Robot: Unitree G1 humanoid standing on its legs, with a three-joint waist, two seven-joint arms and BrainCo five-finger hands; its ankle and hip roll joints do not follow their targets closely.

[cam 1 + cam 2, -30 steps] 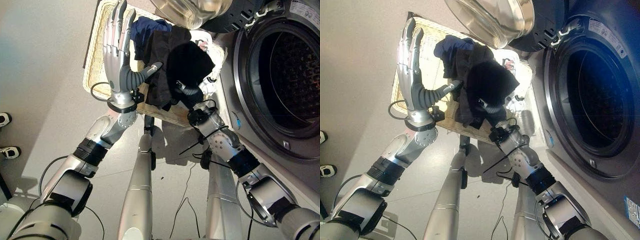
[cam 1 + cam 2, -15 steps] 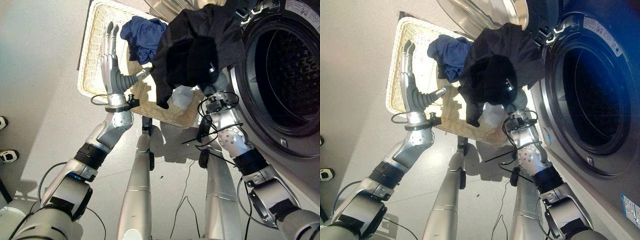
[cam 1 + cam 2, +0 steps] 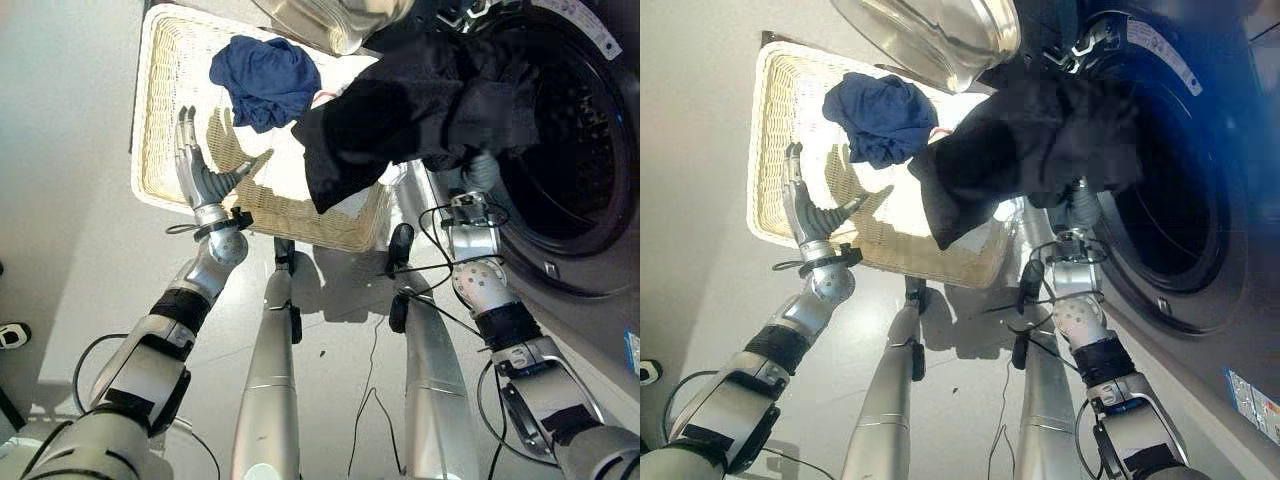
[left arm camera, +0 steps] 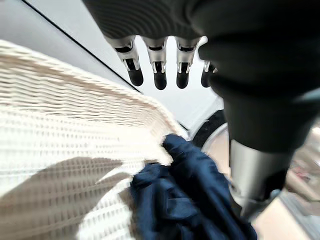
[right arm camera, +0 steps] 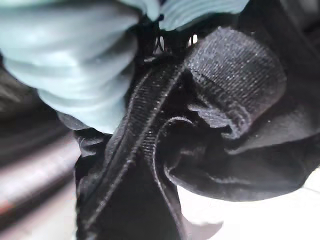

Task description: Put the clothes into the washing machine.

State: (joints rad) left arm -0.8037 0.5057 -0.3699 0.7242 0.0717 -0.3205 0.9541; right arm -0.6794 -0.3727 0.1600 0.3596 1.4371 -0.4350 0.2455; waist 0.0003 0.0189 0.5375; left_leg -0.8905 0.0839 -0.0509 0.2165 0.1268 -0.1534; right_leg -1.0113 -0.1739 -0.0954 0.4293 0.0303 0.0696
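A black garment (image 3: 400, 120) hangs in the air, stretched from above the wicker basket (image 3: 145, 150) to the washing machine's round opening (image 3: 575, 150). My right hand (image 3: 480, 172) is under its far end at the drum's mouth, shut on the cloth, which bunches tightly against the hand (image 5: 200, 140). A dark blue garment (image 3: 265, 80) lies in the basket's far half, with pale cloth (image 3: 295, 165) beside it. My left hand (image 3: 195, 175) is open, fingers (image 4: 160, 75) straight, over the basket's near left part and apart from the blue garment (image 4: 185, 200).
The washer's glass door (image 3: 330, 20) stands open above the basket's far right corner. The basket sits on grey floor just left of the machine. A person's shoe (image 3: 10, 335) shows at the far left edge.
My right hand has lifted the black garment out of the basket and carried it right to the drum opening. My left hand has dropped back toward the basket's near edge. The camera has shifted.
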